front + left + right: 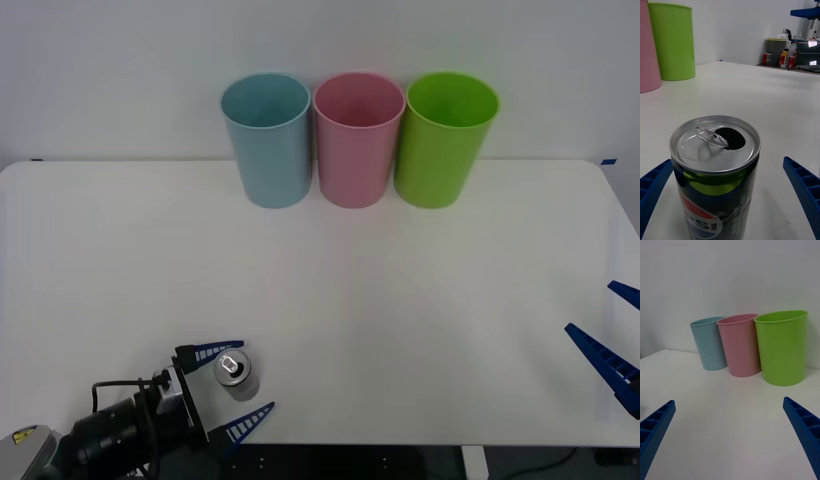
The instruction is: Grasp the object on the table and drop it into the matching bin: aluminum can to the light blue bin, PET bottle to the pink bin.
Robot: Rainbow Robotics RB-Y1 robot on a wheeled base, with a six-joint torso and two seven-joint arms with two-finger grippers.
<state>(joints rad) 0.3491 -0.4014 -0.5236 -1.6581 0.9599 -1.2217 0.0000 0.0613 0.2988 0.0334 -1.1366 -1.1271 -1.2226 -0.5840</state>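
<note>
Your aluminum can (237,373) stands upright between the spread fingers of the left gripper (232,387), with a gap on each side and neither finger touching it. From the left wrist you see it close up (717,176): a silver top with the mouth already open and the pull tab lifted, and a dark body with green, red and blue print. Its rim looks round and undented.

The left gripper sits low at the near side of the tabletop (400,300), left of the middle, so the near edge runs just behind its fingers and the can is close to that edge too. Ahead of the gripper the white surface is bare all the way to the bins.

The light blue bin (267,138) stands far ahead of the left gripper and slightly to its right, at the far edge by the wall. The pink bin (358,138) is right beside it, and a lime green bin (445,137) follows on the far side of that; the three rims are touching or nearly so. All three are upright with their mouths open.

Your right gripper (612,340) hangs at the right edge of the tabletop, well apart from the can, its fingers wide apart and holding nothing. From its wrist the three bins stand ahead across bare surface.
</note>
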